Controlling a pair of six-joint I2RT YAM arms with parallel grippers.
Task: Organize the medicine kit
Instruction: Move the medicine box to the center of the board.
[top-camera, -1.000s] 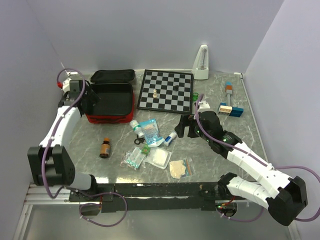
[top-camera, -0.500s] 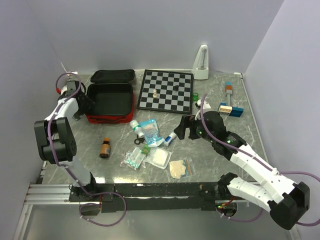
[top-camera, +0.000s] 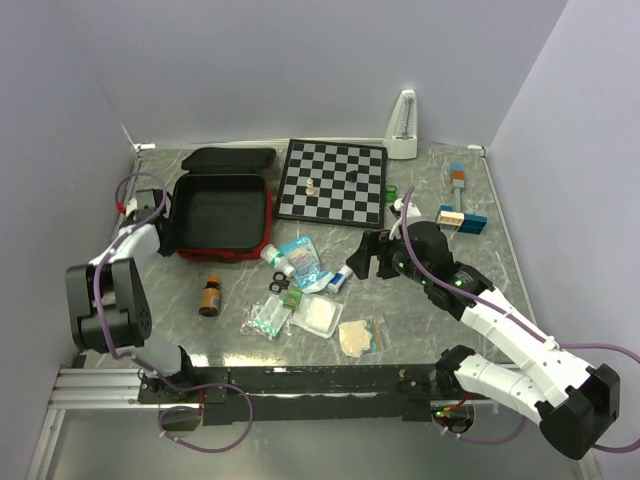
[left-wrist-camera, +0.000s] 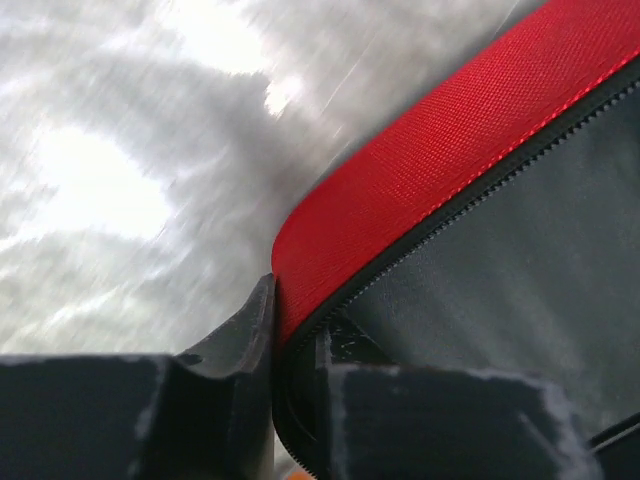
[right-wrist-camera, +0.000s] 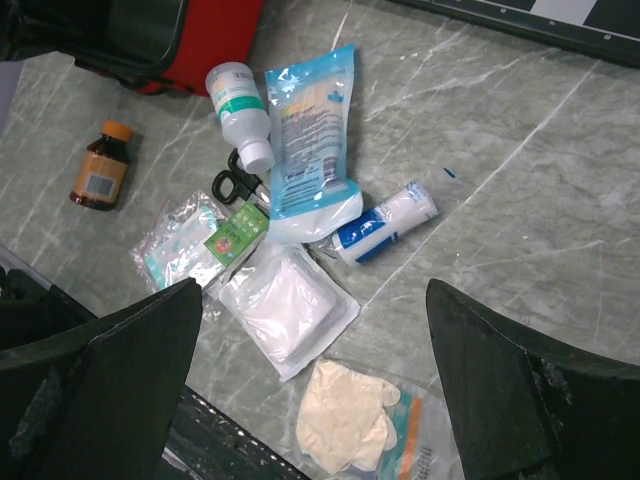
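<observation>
- While the left arm is crouching low at the left edge of the grey marbled bench (top-camera: 185, 285), the left tool (left-wrist-camera: 295, 325) is clamping the left wall of the soft red, black-lined medicine kit (top-camera: 222, 212) lying open there.
- The right arm is stretching forward, the right tool (right-wrist-camera: 312, 300) gaping empty above loose white packets (right-wrist-camera: 285, 305).

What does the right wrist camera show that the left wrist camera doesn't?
Only the right wrist view: loose supplies, among them a small brown glass bottle with an orange cap, a white plastic bottle, a blue-and-white flat packet, a white bandage roll with a blue label and pale rubber gloves in a clear bag. Only the left wrist view: the left gripper pinching the rim of the soft red fabric zip case, seen very close. Both: that case and the grey marbled tabletop.
</observation>
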